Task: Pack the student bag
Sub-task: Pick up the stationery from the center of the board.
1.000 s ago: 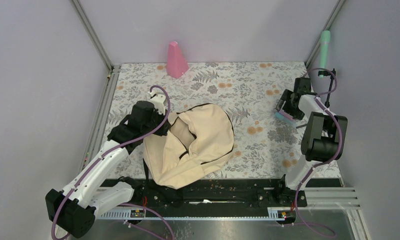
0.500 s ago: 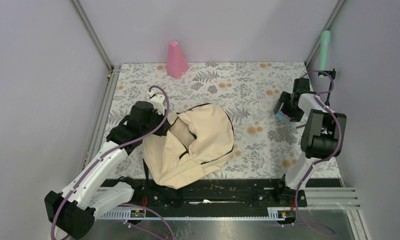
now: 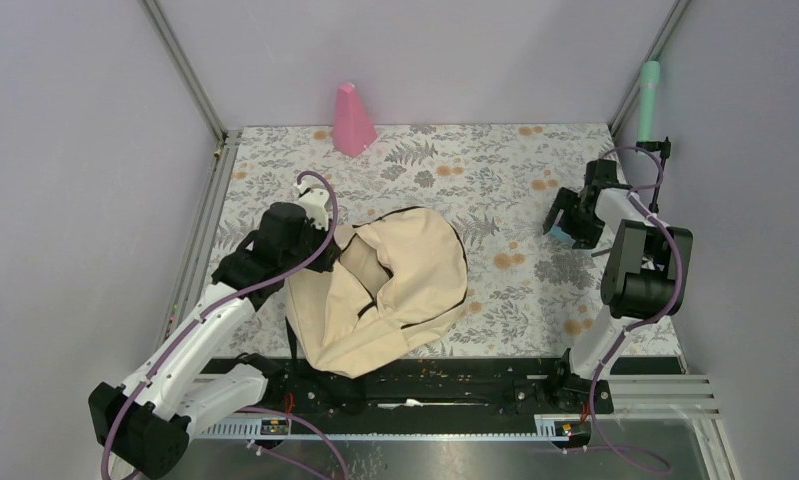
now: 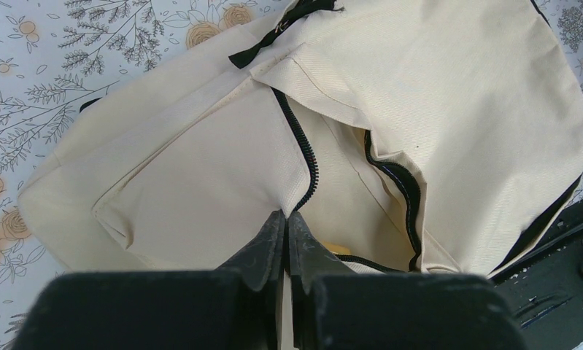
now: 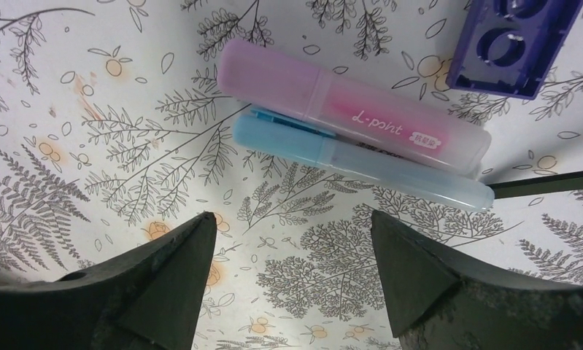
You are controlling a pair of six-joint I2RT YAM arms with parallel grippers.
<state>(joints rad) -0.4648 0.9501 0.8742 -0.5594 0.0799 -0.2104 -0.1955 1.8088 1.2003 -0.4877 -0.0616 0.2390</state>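
The student bag (image 3: 415, 290), cream fabric with black zipper lines, lies on the floral mat in front of the left arm, its main compartment gaping. My left gripper (image 3: 330, 245) is shut on the bag's opening edge; in the left wrist view the fingertips (image 4: 287, 216) pinch the fabric right by the zipper (image 4: 303, 157) of the bag (image 4: 456, 95). A small yellow thing (image 4: 339, 248) shows inside. My right gripper (image 3: 565, 220) hangs open at the mat's right side. In the right wrist view it (image 5: 292, 219) holds nothing, with a pink highlighter (image 5: 354, 117) and a blue highlighter (image 5: 361, 162) lying side by side just beyond its tips.
A purple block with round holes (image 5: 518, 44) lies past the highlighters. A pink cone (image 3: 353, 120) stands at the back of the mat, and a green cylinder (image 3: 649, 95) leans in the back right corner. A black rail (image 3: 425, 385) runs along the near edge; walls enclose the sides.
The right gripper has shifted slightly to the left and toward the near edge, now covering most of the highlighters in the top view. The left arm and bag have not moved.
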